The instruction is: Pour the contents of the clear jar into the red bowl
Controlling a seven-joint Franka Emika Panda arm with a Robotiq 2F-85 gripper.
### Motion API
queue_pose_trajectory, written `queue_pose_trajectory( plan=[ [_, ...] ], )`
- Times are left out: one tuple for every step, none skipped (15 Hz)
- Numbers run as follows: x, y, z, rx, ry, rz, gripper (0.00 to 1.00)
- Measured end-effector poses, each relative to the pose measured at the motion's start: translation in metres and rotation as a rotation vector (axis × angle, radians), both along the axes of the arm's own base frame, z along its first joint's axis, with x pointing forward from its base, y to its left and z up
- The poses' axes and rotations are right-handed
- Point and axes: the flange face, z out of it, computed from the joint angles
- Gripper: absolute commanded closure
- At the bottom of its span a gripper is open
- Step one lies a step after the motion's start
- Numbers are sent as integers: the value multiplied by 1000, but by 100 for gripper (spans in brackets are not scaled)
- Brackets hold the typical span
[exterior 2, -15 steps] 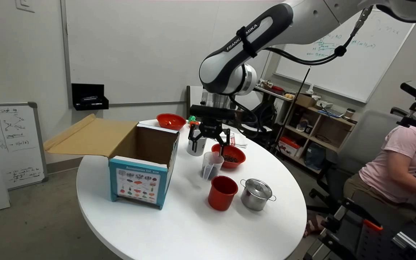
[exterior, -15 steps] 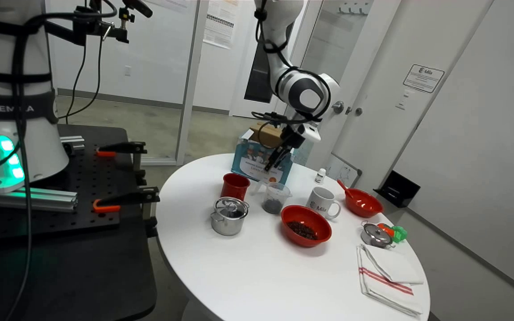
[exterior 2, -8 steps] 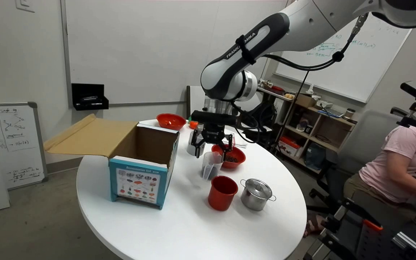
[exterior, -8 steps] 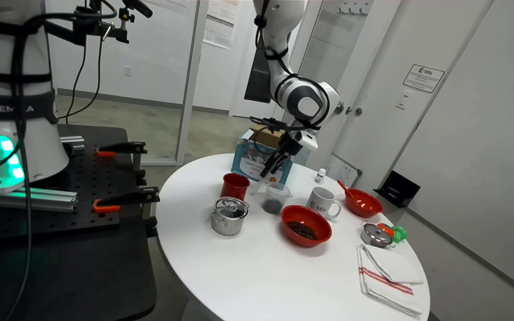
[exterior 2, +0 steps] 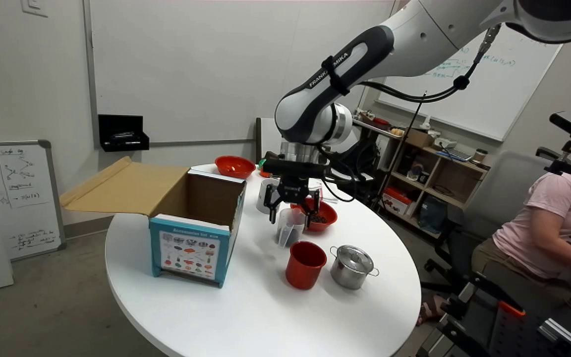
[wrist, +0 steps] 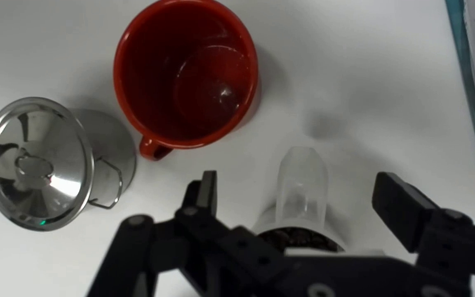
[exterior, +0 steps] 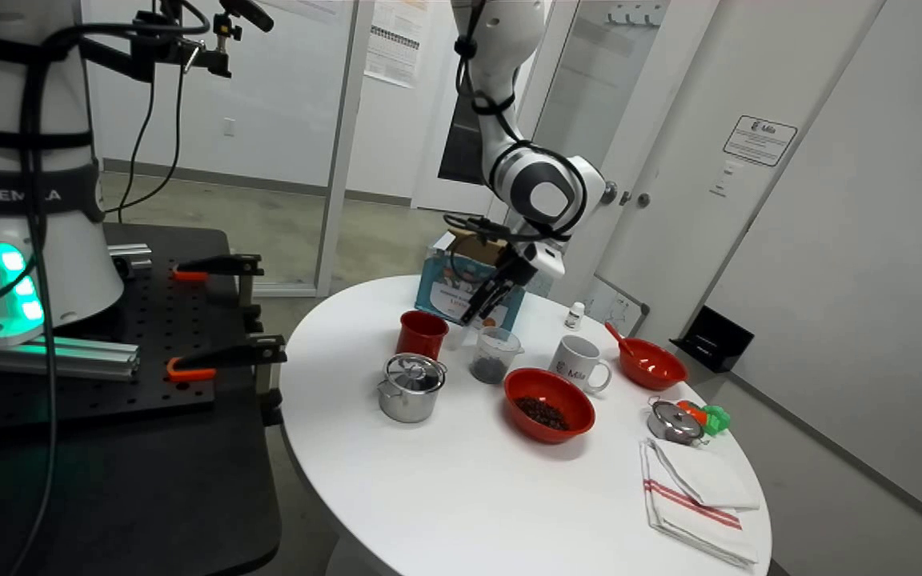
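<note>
Round white table (exterior: 429,496), read L to R in an exterior view: lidded silver metal pot (exterior: 411,398); at its 12 o'clock, cylindrical glossy red cup (exterior: 421,339); then black two-finger gripper (wrist: 296,185) hanging above table, fingers (wrist: 396,208) spread wide. At gripper's 5 o'clock: clear plastic cylindrical jar (exterior: 496,349), upright, w/ dark contents (wrist: 299,238); wrist view shows jar's handle (wrist: 302,177) btwn fingers, can't tell re contact. Jar's 4–5 o'clock: wide shallow glossy red bowl (exterior: 543,384) w/ dark brown bits (exterior: 541,414). Bowl's 1 o'clock: white cylindrical mug (exterior: 575,362). Mug's 3 o'clock: second round red bowl (exterior: 657,366); approx. 5 o'clock from that, small silver pot (exterior: 673,424).
</note>
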Motion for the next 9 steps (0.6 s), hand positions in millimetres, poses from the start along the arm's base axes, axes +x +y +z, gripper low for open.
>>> queue_pose_trajectory(
  plan=[
    [-1, 0, -2, 0, 2, 0, 38],
    [-1, 0, -3, 0, 4, 0, 45],
    [-2, 0, -4, -1, 6, -1, 54],
    [-2, 0, -5, -1, 8, -1, 61],
    [-2, -1, -5, -1, 8, -1, 67],
    [-2, -1, -6, -2, 9, -1, 77],
    [-2, -1, -6, -2, 8, -1, 84],
    [-2, -1, -5, -2, 8, -1, 92],
    [-1, 0, -5, -2, 7, -2, 96]
  ],
)
